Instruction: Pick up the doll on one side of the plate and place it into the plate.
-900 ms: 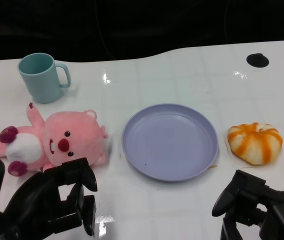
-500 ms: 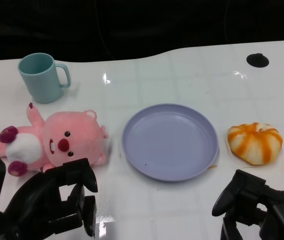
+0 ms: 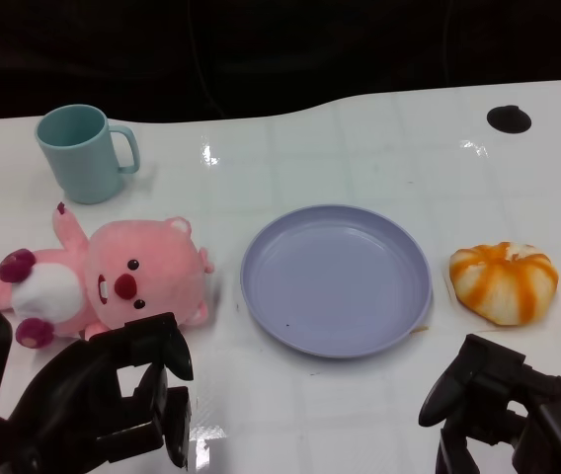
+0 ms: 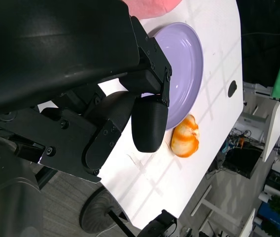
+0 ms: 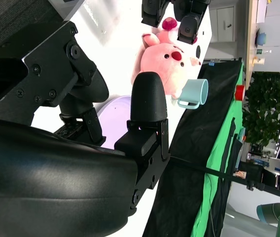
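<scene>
My left robot hand (image 3: 113,400) hangs empty, fingers closed, just short of the pink plush doll (image 3: 113,281) near the surface's left edge, so the pick-up seems unstarted; next I must reach and grip it, then carry it to the lavender plate (image 3: 336,279).

Bright, even light is falling from above onto the glossy white table (image 3: 360,148), which is throwing back small white glints just beside the teal mug (image 3: 83,153) and near the black round mark (image 3: 509,119) at the far edge. Behind the table everything is sinking into near black. The pink plush doll (image 3: 113,281), the lilac plate (image 3: 336,278) and the orange-striped ball (image 3: 504,281) are casting only faint, soft shadows. In both wrist views the black shells close to the lens are looking soft, while the room beyond the table is staying bright and sharper.
</scene>
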